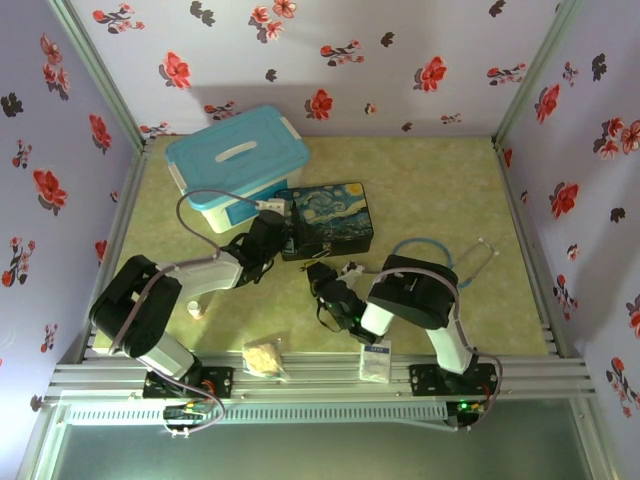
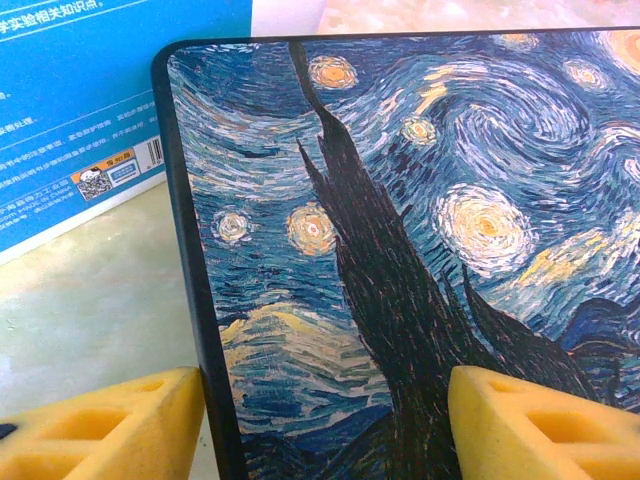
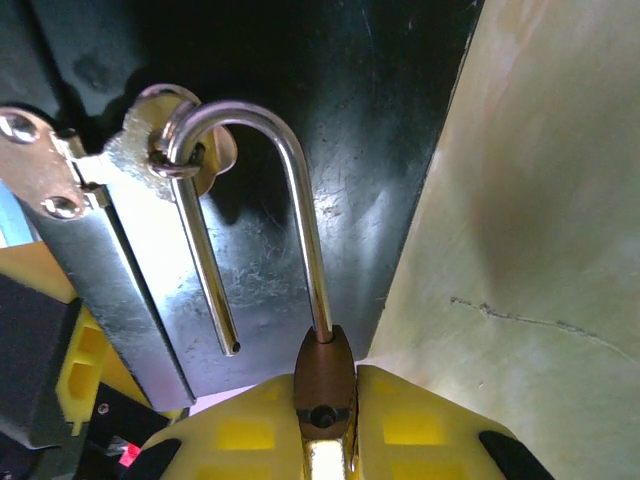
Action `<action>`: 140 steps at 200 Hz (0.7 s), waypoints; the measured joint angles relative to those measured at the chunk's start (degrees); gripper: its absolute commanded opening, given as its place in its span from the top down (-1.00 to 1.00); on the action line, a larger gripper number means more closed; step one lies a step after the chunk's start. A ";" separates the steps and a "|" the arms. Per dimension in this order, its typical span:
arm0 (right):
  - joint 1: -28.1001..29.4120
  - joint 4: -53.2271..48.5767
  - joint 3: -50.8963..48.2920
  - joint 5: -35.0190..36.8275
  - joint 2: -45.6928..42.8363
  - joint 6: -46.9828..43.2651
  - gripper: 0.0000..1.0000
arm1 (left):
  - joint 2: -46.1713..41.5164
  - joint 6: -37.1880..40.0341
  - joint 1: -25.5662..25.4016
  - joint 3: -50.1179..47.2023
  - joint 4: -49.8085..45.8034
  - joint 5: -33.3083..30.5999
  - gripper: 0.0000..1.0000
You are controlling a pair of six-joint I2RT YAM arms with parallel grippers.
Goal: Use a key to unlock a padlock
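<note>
Orientation of the padlock (image 3: 322,375): in the right wrist view its long axis runs up the picture, brass body nearest the camera and silver shackle (image 3: 290,160) pointing away toward the dark side wall of the tin box (image 3: 390,110). You will see the shackle's bend hooked through a small ring (image 3: 172,165) on that wall, beside a silver hasp plate (image 3: 35,165). The long leg enters the body; the short leg's free end hangs clear of it, so the lock stands unlatched.

The right pincer (image 3: 325,425) is clamped on the padlock body, one yellow pad (image 3: 240,430) on each side. From above, this pincer (image 1: 322,275) sits at the box's near edge on the table (image 1: 440,190).

The left pincer (image 2: 325,430) stands wide apart, its pads straddling the left edge of the painted lid; you cannot tell whether they touch it.
</note>
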 measured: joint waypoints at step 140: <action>-1.11 8.07 -0.92 7.21 3.50 0.57 0.97 | 0.59 1.09 0.07 -2.67 6.51 0.63 -0.02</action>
